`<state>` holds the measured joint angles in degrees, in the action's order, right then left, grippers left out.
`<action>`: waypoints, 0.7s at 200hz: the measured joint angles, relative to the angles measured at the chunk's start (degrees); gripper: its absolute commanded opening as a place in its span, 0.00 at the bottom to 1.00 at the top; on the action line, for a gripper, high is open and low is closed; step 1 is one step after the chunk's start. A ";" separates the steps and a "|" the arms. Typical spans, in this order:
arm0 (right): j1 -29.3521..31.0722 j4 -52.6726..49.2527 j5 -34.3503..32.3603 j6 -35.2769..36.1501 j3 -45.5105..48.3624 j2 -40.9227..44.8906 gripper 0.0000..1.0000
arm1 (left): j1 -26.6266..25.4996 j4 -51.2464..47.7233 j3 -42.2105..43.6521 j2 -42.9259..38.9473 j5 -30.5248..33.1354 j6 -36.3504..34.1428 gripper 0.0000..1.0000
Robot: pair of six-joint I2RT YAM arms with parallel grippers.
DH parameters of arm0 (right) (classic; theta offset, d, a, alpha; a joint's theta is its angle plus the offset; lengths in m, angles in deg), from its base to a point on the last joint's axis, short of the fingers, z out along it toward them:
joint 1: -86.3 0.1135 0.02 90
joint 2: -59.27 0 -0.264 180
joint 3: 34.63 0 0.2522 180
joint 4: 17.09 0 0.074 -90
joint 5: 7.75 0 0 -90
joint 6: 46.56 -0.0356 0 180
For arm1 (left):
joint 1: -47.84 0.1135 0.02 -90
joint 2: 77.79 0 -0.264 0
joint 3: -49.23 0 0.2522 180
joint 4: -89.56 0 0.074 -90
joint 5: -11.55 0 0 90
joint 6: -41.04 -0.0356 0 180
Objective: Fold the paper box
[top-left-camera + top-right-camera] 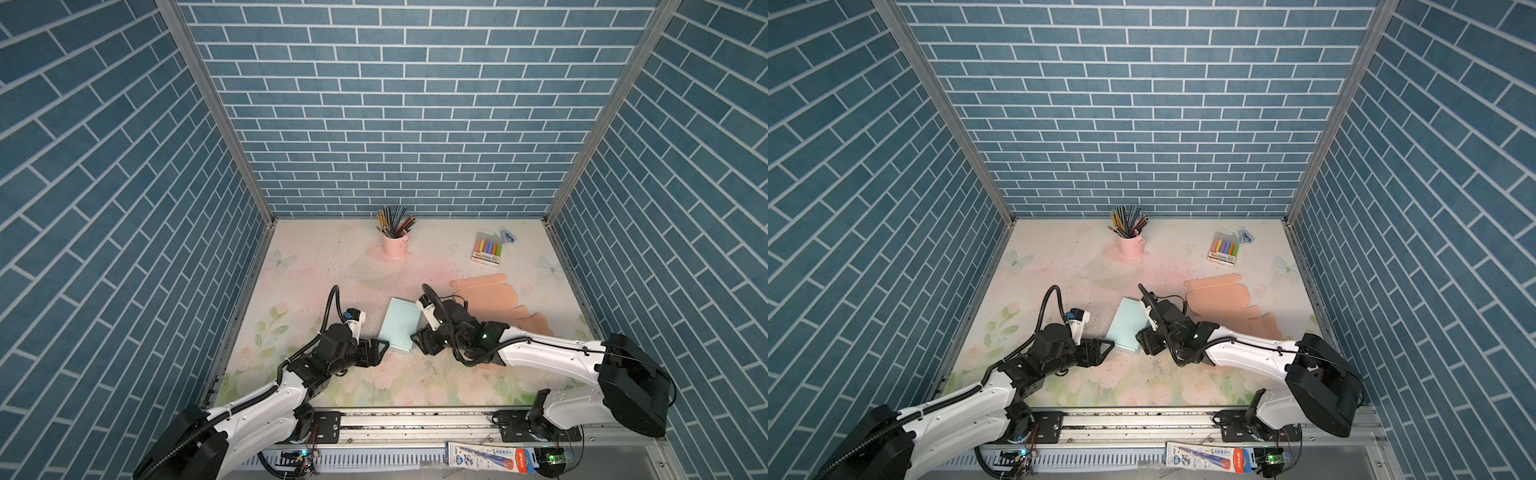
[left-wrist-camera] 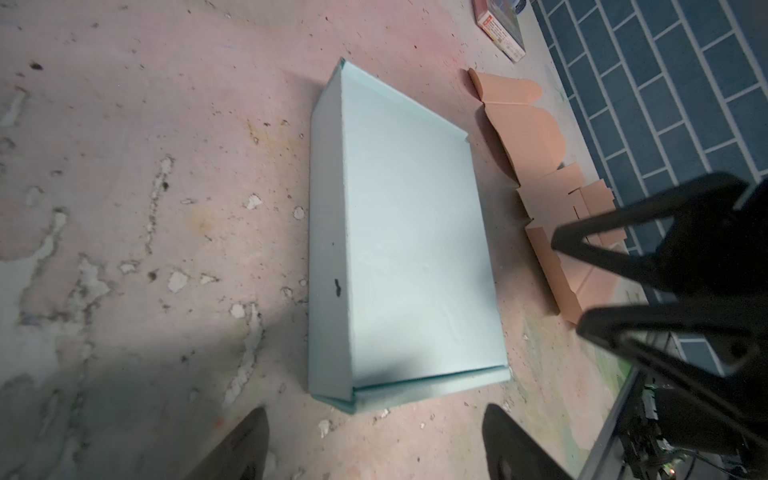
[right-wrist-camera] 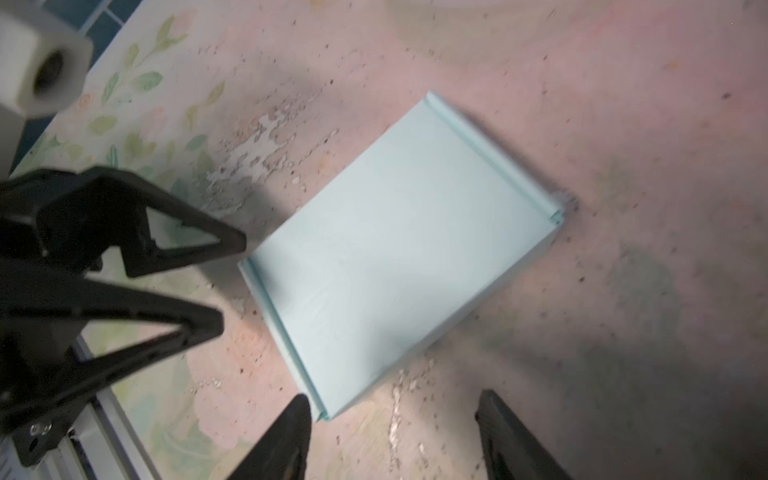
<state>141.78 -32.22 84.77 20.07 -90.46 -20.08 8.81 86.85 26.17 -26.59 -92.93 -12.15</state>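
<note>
Between your two grippers the pale-blue paper box [image 1: 399, 326] lies closed on the table. Your left gripper [image 1: 384, 345] and right gripper [image 1: 415, 337] both gape wide and empty, flanking its near end. This is probably so the finished fold sits undisturbed.

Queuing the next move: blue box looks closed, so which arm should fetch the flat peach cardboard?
Probably right. The peach cardboard lies just beyond the right gripper; the left gripper sits across the blue box from it. Both are open, empty.
</note>
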 measured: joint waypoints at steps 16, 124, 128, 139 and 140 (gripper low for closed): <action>-3.56 0.04 2.80 1.99 -3.13 -1.81 0.73 | -2.03 -0.83 0.00 -1.25 0.13 0.50 0.83; -14.75 -1.11 11.02 7.28 -21.51 -23.61 0.71 | -10.25 6.58 0.02 5.60 2.80 4.83 0.78; -14.75 -1.11 11.23 7.30 -21.64 -24.04 0.70 | -10.25 6.97 0.02 5.90 2.91 4.87 0.77; -14.78 -1.01 11.96 7.28 -21.75 -25.05 0.70 | -10.25 8.13 0.02 6.84 3.15 4.96 0.77; -14.78 -1.01 12.11 7.28 -21.75 -25.18 0.70 | -10.25 8.26 0.02 7.04 3.15 4.94 0.77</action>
<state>127.00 -33.23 96.88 27.34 -112.20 -45.26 -1.44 95.11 26.19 -19.55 -89.78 -7.21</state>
